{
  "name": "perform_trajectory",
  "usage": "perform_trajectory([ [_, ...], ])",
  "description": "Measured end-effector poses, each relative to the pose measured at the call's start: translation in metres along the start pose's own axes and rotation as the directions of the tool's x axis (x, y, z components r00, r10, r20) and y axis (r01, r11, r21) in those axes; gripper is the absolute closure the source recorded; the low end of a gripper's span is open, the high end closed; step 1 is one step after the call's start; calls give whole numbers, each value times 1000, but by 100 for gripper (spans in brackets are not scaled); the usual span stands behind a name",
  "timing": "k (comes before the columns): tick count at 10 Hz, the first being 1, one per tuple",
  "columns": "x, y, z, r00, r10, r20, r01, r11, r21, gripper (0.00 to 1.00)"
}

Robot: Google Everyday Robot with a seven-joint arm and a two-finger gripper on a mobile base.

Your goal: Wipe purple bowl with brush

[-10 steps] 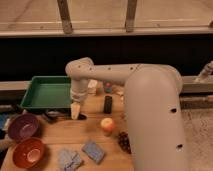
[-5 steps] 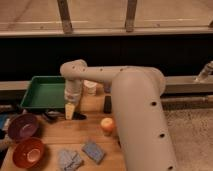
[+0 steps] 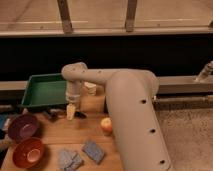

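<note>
Purple bowl (image 3: pixel 22 126): round, deep, dull purple, inside bare. Sits at left of table, just beyond the red-orange bowl (image 3: pixel 29 152). Green tray (image 3: pixel 44 92) farther back, floor bare. Gripper (image 3: pixel 71 113) points down right of the purple bowl, near the tray's front edge; its grasp state cannot be told.

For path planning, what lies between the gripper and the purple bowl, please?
Camera view: one small dark item on the table; the gripper hangs by the tray.
</note>
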Motion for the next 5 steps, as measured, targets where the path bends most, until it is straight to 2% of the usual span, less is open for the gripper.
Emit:
perform_trajectory([
  [5, 12, -6, 8, 999, 48, -5, -48, 999, -24, 34],
])
